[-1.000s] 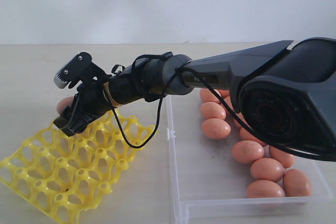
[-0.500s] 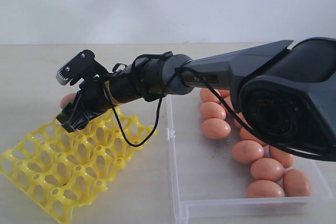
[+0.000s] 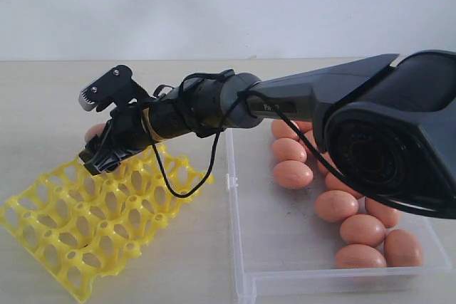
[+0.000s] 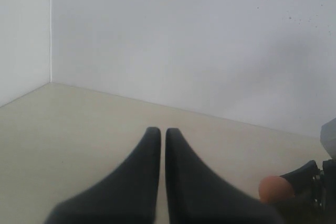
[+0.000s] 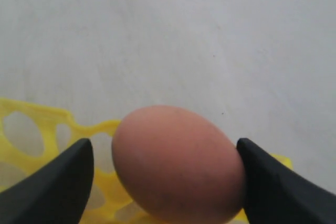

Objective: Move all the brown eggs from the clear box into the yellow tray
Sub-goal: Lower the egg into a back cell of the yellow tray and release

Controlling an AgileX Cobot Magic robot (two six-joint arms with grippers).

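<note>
Reaching across with the right tool (image 3: 91,130) to the far corner of the yellow tray (image 3: 85,226), one brown egg (image 5: 176,163) between its tips.

Spread around that egg, touching it with one finger (image 5: 273,182), a sliver of gap at the other; hard to tell whether set on the tray or just above it. Left tool (image 4: 163,131) pressed together on nothing, over bare table (image 4: 63,129). Other brown eggs (image 3: 293,174) strung along the right side of the clear box (image 3: 231,247), beside the tray.
</note>
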